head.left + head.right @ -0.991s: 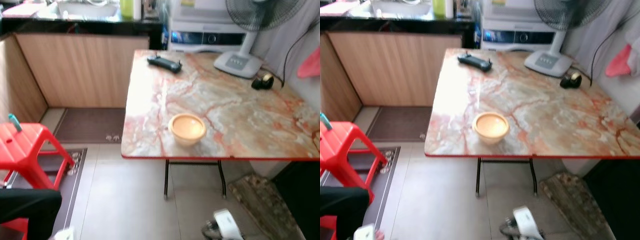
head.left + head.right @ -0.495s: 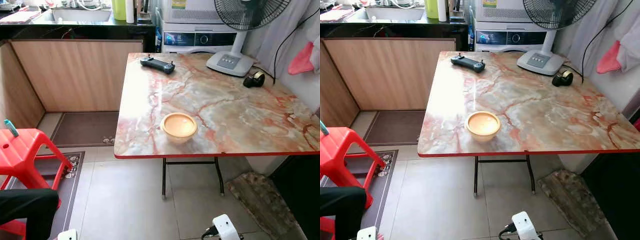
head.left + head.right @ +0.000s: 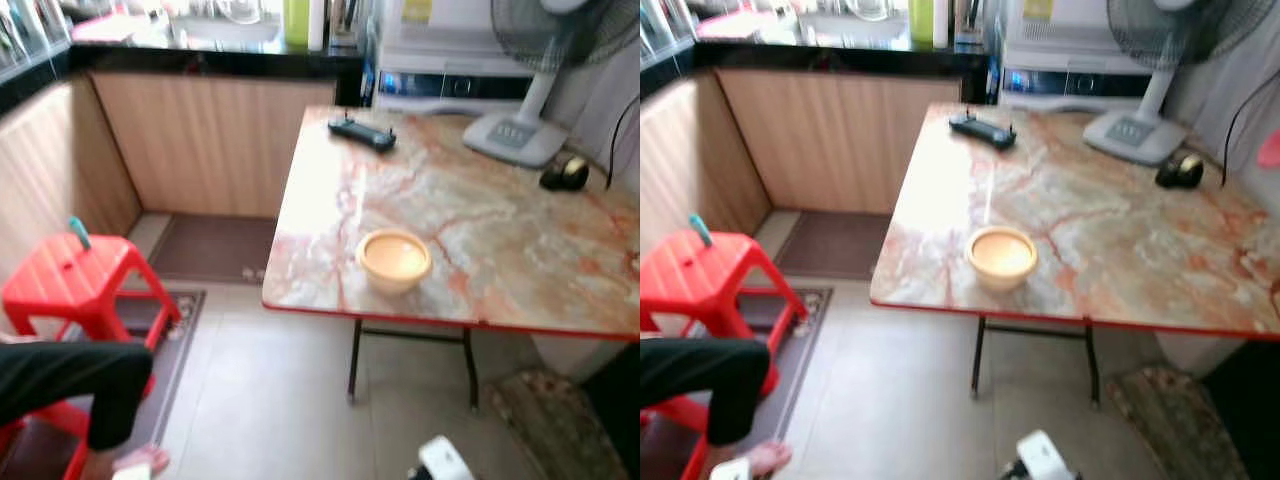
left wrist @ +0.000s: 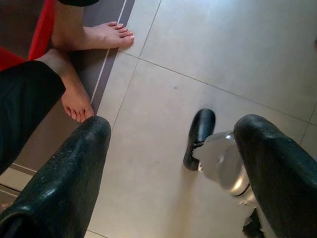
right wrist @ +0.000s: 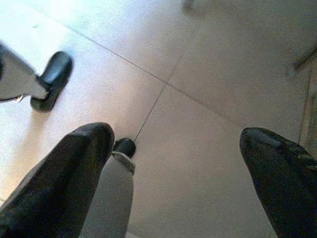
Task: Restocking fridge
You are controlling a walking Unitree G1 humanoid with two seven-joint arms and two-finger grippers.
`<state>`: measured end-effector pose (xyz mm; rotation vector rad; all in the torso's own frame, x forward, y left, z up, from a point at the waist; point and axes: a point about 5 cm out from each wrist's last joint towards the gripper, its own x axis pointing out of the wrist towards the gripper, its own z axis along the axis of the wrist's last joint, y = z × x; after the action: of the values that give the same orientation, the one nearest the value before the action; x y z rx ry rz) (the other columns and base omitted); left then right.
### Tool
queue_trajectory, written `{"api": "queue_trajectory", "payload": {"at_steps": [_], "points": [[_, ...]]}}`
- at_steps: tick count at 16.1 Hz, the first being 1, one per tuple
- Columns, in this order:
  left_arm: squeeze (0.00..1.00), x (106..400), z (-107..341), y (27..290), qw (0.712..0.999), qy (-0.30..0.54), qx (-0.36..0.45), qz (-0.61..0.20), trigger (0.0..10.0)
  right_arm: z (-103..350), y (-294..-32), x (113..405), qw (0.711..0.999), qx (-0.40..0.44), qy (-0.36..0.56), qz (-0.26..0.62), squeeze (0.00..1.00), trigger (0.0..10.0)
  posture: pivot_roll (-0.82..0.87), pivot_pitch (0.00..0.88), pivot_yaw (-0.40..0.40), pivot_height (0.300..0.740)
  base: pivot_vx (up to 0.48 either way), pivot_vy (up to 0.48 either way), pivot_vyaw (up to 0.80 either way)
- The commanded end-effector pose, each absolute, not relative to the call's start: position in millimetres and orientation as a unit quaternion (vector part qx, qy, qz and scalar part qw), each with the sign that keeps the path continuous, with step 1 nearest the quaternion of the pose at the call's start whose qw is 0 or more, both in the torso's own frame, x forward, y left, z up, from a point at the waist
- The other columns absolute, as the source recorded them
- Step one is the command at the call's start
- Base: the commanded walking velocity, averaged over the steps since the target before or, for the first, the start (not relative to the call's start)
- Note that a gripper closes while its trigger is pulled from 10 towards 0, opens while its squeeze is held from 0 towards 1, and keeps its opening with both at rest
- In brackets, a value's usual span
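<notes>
Both arms hang low, wrists pointed down at the tiled floor [image 4: 208,44]. Left gripper [image 4: 173,163] – fingers spread wide, nothing between them; it hangs over the floor beside a seated person's bare feet [image 4: 96,37] and black trouser leg [image 4: 22,99]. Right gripper [image 5: 178,163] – fingers also wide apart and empty, above bare tile, with the robot's own black foot [image 5: 52,79] below.

Ahead: marble-pattern table [image 3: 500,240] with red edging. On it, a tan bowl [image 3: 394,259] near the front edge, a black controller [image 3: 362,132] at the far left corner, a fan base [image 3: 515,138] and a small dark tape roll [image 3: 563,173] at the back right. Red plastic stool [image 3: 75,285] to the left, next to the person's leg [image 3: 70,375].

No fridge visible from here; head views slightly blurred.
</notes>
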<state>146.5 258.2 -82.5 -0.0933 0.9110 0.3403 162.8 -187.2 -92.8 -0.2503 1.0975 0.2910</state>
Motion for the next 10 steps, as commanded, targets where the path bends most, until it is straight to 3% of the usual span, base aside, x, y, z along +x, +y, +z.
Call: {"api": "queue_trajectory", "payload": {"at_steps": [1, 5, 10], "points": [[0.00, 144.2, -84.1, 256.6, 0.880, 0.443, -0.046, 0.163, 10.0, -93.9, -192.3, 159.5, 0.837, -0.102, 0.526, 0.108, 0.00, 10.0, 0.07, 0.000, -0.064, 0.740, 0.000, 0.000, 0.00], [0.00, 143.9, -84.0, 257.2, 0.880, 0.445, -0.042, 0.164, 10.0, -99.9, -194.1, 145.6, 0.847, 0.076, 0.511, -0.122, 0.00, 10.0, 0.06, 0.000, -0.057, 0.740, 0.000, 0.000, 0.00], [0.00, 147.3, -81.9, 259.6, 0.883, 0.440, -0.031, 0.160, 10.0, -97.9, -191.9, 151.4, 0.854, 0.061, 0.506, -0.105, 0.00, 10.0, 0.05, 0.012, -0.044, 0.740, 0.000, 0.000, 0.00]]}}
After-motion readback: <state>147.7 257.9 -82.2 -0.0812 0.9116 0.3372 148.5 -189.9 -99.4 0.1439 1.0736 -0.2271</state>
